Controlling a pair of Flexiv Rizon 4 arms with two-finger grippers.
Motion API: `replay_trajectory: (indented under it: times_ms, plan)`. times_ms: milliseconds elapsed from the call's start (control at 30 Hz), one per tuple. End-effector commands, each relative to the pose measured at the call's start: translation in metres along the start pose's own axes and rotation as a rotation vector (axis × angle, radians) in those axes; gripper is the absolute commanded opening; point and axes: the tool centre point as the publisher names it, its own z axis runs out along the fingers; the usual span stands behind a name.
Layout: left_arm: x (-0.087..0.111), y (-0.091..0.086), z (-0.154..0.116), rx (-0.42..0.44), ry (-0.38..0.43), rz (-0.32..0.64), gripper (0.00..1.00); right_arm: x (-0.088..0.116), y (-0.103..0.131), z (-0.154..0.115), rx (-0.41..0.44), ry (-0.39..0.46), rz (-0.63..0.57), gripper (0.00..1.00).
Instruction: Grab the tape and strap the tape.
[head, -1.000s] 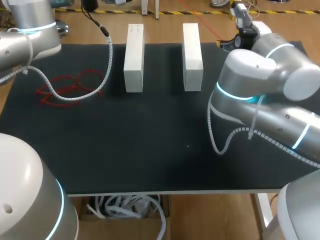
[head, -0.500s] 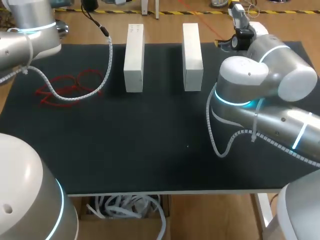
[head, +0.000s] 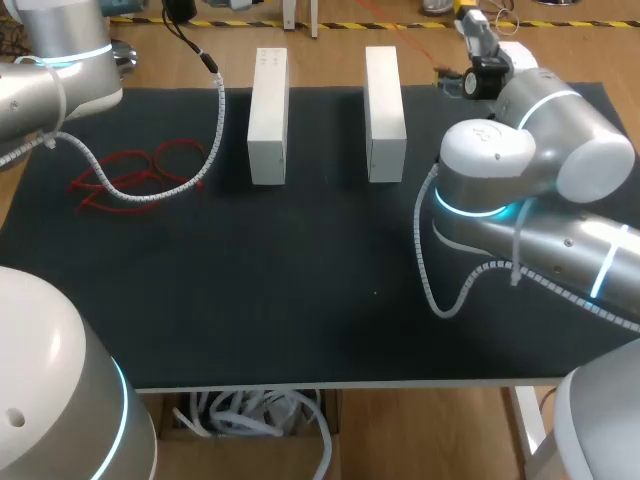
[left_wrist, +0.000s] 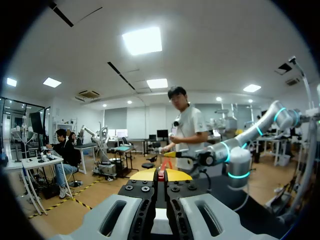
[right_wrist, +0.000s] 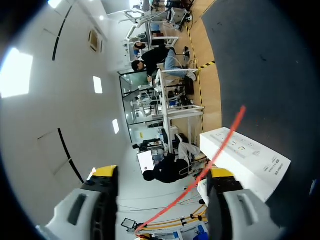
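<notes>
Pinching shut on a red strip of tape (left_wrist: 161, 169), the left gripper (left_wrist: 160, 176) shows its two yellow tips pressed together, the strip standing up from between them. The left wrist view looks level across the room; the right arm (left_wrist: 235, 155) is visible ahead of the gripper.

Right gripper (right_wrist: 163, 172): fingers spread wide. A thin red line of tape (right_wrist: 190, 184) runs slantwise through the gap, closer to one finger than the other. Cannot tell whether it touches that finger; it does not touch both. A white block (right_wrist: 245, 155) lies ahead of the gripper on the dark mat (right_wrist: 270, 65).

Head view:
- Mat (head: 300, 280) covers the table.
- Two white blocks lie side by side at the far middle, apart from each other: left block (head: 268, 115), right block (head: 385, 112).
- A loose red tangle of tape (head: 135, 172) lies on the mat at the left, well apart from the blocks.
- A white coiled cable (head: 205, 150) from the left arm (head: 60, 70) drapes across that tangle.
- Right arm (head: 520, 160) bends over the right side of the mat, its wrist end at the far right corner of the table.
- Only the right gripper's fingers can be made out in this view.
</notes>
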Motion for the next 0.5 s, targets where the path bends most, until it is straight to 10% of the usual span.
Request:
replay_trajectory:
  times_ms: [33, 267, 367, 500]
  plan:
    - [0.001, 0.0, 0.0, 0.001, -0.003, 0.001, 0.0, 0.0, 0.002, 0.001, 0.006, -0.004, -0.005, 0.42]
    - [0.001, 0.0, 0.0, 0.001, -0.003, 0.001, 0.0, 0.001, 0.006, -0.002, 0.013, -0.001, -0.015, 0.47]
    - [0.001, 0.0, 0.0, 0.001, -0.003, 0.001, 0.0, 0.0, 0.008, -0.006, 0.017, -0.006, -0.021, 0.84]
    - [0.001, 0.0, 0.0, 0.001, -0.003, 0.001, 0.0, -0.001, 0.007, -0.014, 0.031, -0.012, -0.029, 0.95]
